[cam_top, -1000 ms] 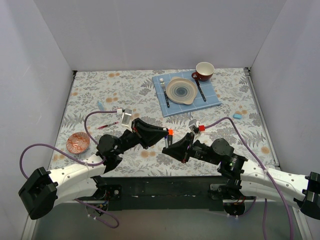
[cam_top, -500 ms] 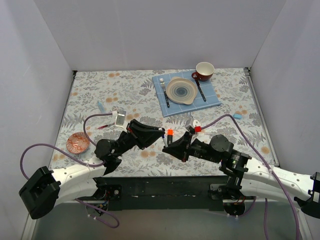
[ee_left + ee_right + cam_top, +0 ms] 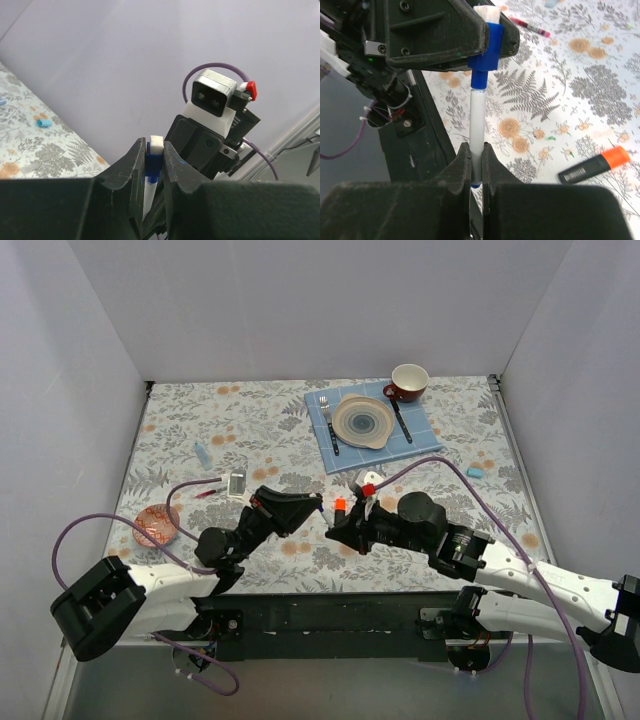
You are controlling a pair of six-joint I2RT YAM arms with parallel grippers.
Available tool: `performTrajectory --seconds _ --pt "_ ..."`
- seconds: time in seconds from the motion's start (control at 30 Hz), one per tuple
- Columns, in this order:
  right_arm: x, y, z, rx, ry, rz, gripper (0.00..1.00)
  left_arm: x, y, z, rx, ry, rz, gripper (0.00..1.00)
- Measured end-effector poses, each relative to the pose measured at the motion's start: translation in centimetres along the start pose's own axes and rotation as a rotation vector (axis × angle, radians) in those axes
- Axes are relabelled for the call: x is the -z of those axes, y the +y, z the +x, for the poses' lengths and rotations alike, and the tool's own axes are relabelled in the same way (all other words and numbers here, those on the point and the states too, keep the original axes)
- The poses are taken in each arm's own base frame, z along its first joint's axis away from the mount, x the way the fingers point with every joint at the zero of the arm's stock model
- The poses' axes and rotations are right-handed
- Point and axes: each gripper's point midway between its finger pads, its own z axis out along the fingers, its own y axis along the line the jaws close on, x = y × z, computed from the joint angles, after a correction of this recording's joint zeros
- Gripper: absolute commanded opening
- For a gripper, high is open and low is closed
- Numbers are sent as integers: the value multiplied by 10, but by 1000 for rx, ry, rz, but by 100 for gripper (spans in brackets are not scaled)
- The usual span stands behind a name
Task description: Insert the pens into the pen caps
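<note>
Above the middle of the counter, toward its near edge, the two pincers meet tip to tip. The left pincer (image 3: 155, 150) is clamped on a blue pen cap (image 3: 488, 45) with a white end, pinched between its two black fingers. The right pincer (image 3: 476, 155) is clamped on the white-grey pen (image 3: 476, 117) low on its barrel, and a bit of the pen's blue end shows between the fingers. The pen runs straight from one pincer to the other and its upper tip sits in the mouth of the blue cap; how deep it is seated cannot be told. On the counter just beside the pincers lies the black marker with the orange end (image 3: 597, 164), flat and apart from both. The thin red pen (image 3: 215, 492) lies toward the left edge, with the light-blue marker (image 3: 202, 452) farther back on the same side. A light-blue cap (image 3: 475, 472) lies near the right edge. A small patterned bowl (image 3: 155, 525) sits by the left edge, toward the near-left corner. Toward the far edge a blue mat (image 3: 345, 458) carries a plate (image 3: 364, 422), a fork (image 3: 328, 425) and a knife (image 3: 401, 420), with a red cup (image 3: 407, 383) just behind it
</note>
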Motion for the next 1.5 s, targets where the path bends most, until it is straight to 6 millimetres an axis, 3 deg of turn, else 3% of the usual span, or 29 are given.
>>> performTrajectory --seconds 0.33,0.6,0.77,0.93,1.07,1.23,1.3,1.33,1.43,1.5 --pt "0 -33 21 -10 112 95 1 -6 45 16 40 -19 -160 0" --pt "15 -54 58 -67 276 156 1 2 84 53 114 54 -293 0" --pt "27 -57 78 -125 364 166 1 2 90 74 143 103 -315 0" --pt "26 -58 74 -142 347 161 1 -2 87 69 140 83 -308 0" --pt "18 -54 60 -150 266 135 1 -6 77 54 114 32 -283 0" --pt "15 -41 37 -164 97 56 42 -15 44 35 54 1 -185 0" --pt "17 -35 12 -153 -11 28 51 -16 21 39 39 45 -120 0" --pt "22 -30 -2 -146 -66 10 63 -18 7 38 30 60 -80 0" --pt "41 -19 -26 -139 -192 -21 77 -29 -24 30 -31 108 -9 0" --pt "53 -18 -27 -151 -234 -14 79 -40 -34 24 -87 146 -15 0"
